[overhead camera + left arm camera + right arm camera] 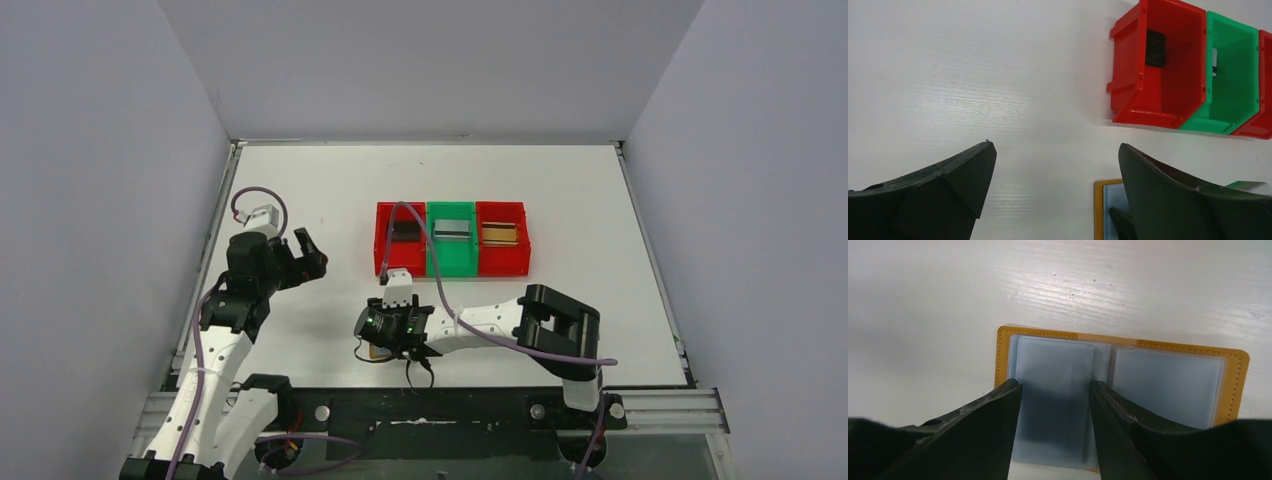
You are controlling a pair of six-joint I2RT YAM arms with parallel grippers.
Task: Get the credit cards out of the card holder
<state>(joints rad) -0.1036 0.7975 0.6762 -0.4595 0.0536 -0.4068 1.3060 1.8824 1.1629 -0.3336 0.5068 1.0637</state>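
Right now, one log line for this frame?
left hand: open, empty | right hand: astride holder pocket, grip unclear | black, silver, gold cards: one per bin | holder: no card visible

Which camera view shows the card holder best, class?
The right wrist view: the card holder lies open, its pale pockets and tan border clear between the fingers of the right gripper. The left wrist view catches one corner; the top view hides most beneath that gripper.

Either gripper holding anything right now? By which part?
Nothing in the left gripper; it is open. The right gripper straddles one inner pocket of the open card holder, fingers at its side edges. Whether it is clamped cannot be told.
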